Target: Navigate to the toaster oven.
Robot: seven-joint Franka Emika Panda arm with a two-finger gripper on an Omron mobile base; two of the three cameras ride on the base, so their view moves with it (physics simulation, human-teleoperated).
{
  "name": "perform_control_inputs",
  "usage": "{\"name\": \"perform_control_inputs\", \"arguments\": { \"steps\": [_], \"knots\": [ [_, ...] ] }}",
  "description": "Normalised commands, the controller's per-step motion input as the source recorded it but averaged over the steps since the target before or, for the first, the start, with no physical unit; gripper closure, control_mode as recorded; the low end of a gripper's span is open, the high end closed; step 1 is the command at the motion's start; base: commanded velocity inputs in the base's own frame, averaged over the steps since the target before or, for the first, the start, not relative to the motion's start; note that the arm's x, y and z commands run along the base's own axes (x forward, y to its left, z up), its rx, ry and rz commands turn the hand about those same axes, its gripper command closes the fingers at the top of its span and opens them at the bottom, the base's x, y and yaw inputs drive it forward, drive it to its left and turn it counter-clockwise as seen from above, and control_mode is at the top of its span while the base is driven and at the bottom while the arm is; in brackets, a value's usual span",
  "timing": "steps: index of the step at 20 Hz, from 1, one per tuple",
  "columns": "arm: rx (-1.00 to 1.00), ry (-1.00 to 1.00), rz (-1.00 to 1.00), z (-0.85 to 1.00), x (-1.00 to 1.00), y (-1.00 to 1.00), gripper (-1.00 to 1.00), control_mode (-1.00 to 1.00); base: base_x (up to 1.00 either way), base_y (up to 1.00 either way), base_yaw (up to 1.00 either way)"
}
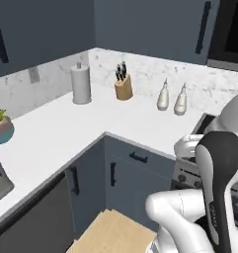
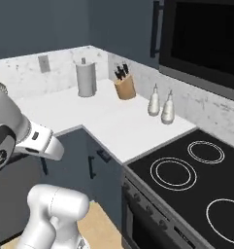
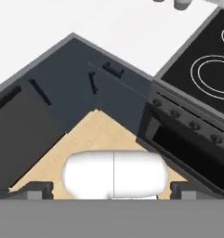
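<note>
White counter (image 3: 48,28) and black stove (image 3: 211,60) lie beyond the gripper (image 3: 111,190); jaws wide apart, holding nothing

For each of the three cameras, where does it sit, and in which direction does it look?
Left base view: behind the arm, on its left, facing the corner counter with the knife block.
Right base view: behind the arm on its right, facing the stovetop and the microwave above.
Hand view: on the hand, looking down at the cabinets, the floor and the gripper.
The base views share the knife block and the paper towel roll.
</note>
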Motion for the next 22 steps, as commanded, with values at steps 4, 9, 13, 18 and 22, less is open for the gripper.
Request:
{"name": "perform_control_inputs", "arguments": {
  "steps": [4, 9, 13, 18, 22],
  "knots": [
    [0.00, 0.00, 0.00, 0.00, 0.00, 0.00, -1.00, 1.00, -0.15, 0.00, 1.00],
    [0.00, 0.00, 0.00, 0.00, 0.00, 0.00, -1.00, 1.00, -0.15, 0.00, 1.00],
    [0.00, 0.00, 0.00, 0.00, 0.00, 0.00, -1.00, 1.00, -0.17, 0.02, 1.00],
    [0.00, 0.00, 0.00, 0.00, 0.00, 0.00, -1.00, 1.00, -0.16, 0.05, 1.00],
    [0.00, 0.00, 0.00, 0.00, 0.00, 0.00, -1.00, 1.00, -0.11, 0.07, 1.00]
  ]
}}
